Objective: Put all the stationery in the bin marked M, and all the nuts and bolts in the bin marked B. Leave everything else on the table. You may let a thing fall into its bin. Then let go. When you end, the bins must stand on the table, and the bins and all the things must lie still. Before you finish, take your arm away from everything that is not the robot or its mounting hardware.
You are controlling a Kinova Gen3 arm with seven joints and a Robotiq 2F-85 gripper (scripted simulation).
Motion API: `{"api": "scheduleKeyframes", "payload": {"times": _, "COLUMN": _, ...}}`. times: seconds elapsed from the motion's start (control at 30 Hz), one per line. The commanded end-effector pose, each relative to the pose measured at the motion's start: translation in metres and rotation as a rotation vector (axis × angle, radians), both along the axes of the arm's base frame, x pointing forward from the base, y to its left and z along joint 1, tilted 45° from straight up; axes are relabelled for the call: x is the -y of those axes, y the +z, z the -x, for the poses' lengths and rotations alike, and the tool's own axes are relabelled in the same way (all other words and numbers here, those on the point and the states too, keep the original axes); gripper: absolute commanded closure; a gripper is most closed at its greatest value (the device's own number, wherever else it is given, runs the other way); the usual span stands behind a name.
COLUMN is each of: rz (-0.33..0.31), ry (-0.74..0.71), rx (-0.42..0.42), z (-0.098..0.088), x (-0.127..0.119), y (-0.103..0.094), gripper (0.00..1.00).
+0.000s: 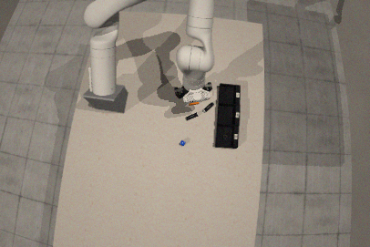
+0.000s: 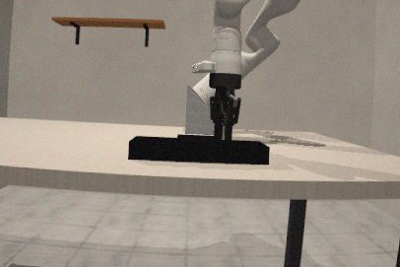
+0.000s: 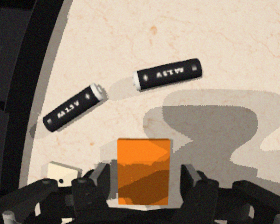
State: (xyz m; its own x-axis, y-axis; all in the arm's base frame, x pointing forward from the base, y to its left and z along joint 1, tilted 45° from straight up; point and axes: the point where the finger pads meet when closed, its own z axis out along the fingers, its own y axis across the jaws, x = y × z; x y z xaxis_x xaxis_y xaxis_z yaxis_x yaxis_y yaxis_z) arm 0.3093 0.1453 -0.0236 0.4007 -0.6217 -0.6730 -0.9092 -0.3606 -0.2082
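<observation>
My gripper (image 2: 223, 135) (image 3: 145, 177) points down, low over the table, with its fingers partly open. An orange block (image 3: 143, 150) (image 1: 194, 104) lies between and below the fingertips, with a gap on each side in the wrist view. A row of three joined black bins (image 1: 227, 126) (image 2: 197, 152) (image 3: 42, 35) stands beside the gripper; their white labels are too small to read. A small blue thing (image 1: 182, 143) lies on the table; its kind cannot be told. No stationery is clearly recognisable apart from possibly the orange block.
Two black batteries, one (image 3: 169, 74) (image 1: 191, 117) farther from the bins and one (image 3: 72, 108) (image 1: 208, 108) nearer them, lie close to the orange block. A cream tile with a black dot (image 3: 62, 172) lies beside the left finger in the wrist view. A shelf (image 2: 108, 23) hangs on the wall.
</observation>
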Motion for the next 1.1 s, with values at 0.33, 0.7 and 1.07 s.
{"api": "scheduleKeyframes", "payload": {"times": 0.33, "rz": 0.0, "ry": 0.0, "rx": 0.001, "z": 0.0007, "x": -0.008, "y": -0.0081, "gripper": 0.45}}
{"api": "scheduleKeyframes", "payload": {"times": 0.7, "rz": 0.0, "ry": 0.0, "rx": 0.001, "z": 0.0002, "x": -0.0081, "y": -0.0081, "gripper": 0.65}}
{"api": "scheduleKeyframes", "payload": {"times": 1.07, "rz": 0.0, "ry": 0.0, "rx": 0.001, "z": 0.0002, "x": -0.0081, "y": -0.0081, "gripper": 0.65}}
